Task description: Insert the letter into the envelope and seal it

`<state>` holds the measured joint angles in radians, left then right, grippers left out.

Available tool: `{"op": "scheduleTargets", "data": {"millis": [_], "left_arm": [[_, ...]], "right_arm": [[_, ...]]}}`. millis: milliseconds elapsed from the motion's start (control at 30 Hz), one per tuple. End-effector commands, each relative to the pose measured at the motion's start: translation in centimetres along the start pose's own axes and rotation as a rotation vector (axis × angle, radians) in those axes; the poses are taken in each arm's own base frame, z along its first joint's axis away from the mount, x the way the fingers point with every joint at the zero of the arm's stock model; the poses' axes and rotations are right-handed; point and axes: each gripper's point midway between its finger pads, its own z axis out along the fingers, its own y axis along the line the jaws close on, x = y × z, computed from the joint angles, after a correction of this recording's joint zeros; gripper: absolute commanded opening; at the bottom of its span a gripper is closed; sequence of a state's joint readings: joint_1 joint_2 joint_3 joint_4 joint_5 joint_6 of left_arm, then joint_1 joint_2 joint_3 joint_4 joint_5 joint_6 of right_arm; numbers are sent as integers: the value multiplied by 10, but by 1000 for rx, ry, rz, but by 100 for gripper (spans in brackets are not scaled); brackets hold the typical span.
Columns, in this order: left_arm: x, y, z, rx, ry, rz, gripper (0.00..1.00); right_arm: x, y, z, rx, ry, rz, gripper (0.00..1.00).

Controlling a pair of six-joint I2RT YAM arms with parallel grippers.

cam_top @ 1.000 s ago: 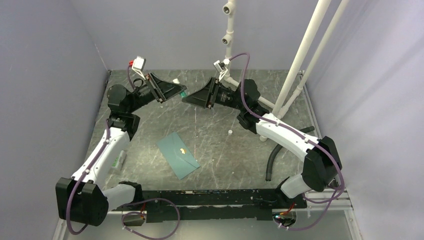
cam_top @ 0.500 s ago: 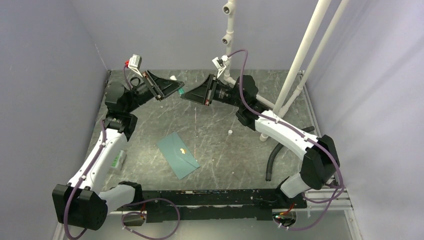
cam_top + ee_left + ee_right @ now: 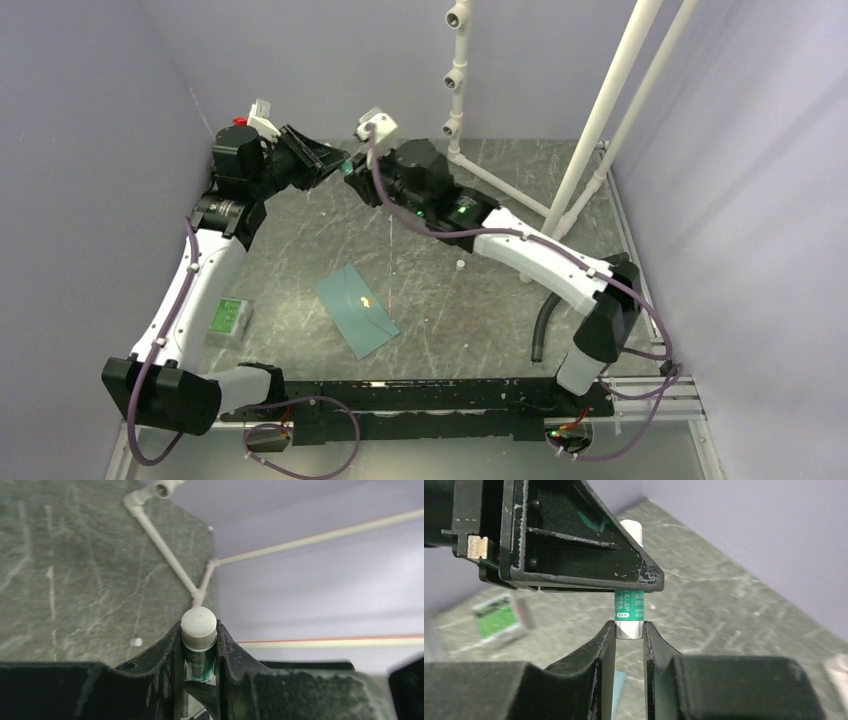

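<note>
- The left gripper (image 3: 198, 628) is clamped on a glue stick (image 3: 199, 650). Its two black fingers press the green-labelled body from either side, and a round white end pokes out past the fingertips.
- The right gripper (image 3: 629, 628) has closed on the other white end of the same stick, just below the green label. Both fingers touch it.
- In the right wrist view the stick stands roughly upright. It rises from the right fingers and passes behind the left gripper's triangular finger, and its white tip shows above that finger.
- From the top camera, the two grippers meet tip to tip, raised over the far left part of the table (image 3: 300, 235). The stick itself shows there only as a small green piece.
- The envelope (image 3: 355, 310) lies flat on the table, nearer the arm bases and closer to the left arm than the right. It is well apart from both grippers and turned at a slant, with a small gold mark (image 3: 366, 301) on its upper face.
- A small green-and-white packet (image 3: 228, 318) lies flat near the table's left edge, beside the left arm.
- A tiny white object (image 3: 460, 264) sits on the table right of the envelope.
- A black hose (image 3: 545, 320) curves along the right side, near the right arm.
- White pipes (image 3: 610, 100) rise from the far right of the table.
</note>
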<state>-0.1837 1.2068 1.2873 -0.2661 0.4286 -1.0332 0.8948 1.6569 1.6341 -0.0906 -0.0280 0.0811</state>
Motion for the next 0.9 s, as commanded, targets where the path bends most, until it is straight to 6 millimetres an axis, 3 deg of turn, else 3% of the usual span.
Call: {"op": "scheduleTargets", "data": {"millis": [0,100,167,233,267,367,500,633,767,867], "left_arm": [[19,2,-8,-61,85,-31,2],[18,-1,-6,-30,85,10,2],[17,-7,-5,25,78,77,2],[16,-12,-6,79,74,171,2],[18,-16,-7,123,82,235,2],[29,-32,-15,275,122,428,2],[44,-52,-31,463,165,625,2],[62,-84,-58,716,224,766,2],[72,-99,-76,859,281,821,3],[77,-103,-83,912,323,824,2]], "right_arm": [[11,-58,2,383,91,-241,0],[8,-31,-1,183,90,-154,3],[1,-2,-14,-76,67,-25,24],[-14,16,-37,-278,30,130,45],[-20,15,-48,-334,17,193,54],[-40,17,-77,-496,-34,322,64],[-50,33,-103,-647,-77,413,66],[-50,39,-109,-707,-109,452,66],[-44,46,-112,-790,-114,479,59],[-46,50,-114,-826,-137,472,49]]}}
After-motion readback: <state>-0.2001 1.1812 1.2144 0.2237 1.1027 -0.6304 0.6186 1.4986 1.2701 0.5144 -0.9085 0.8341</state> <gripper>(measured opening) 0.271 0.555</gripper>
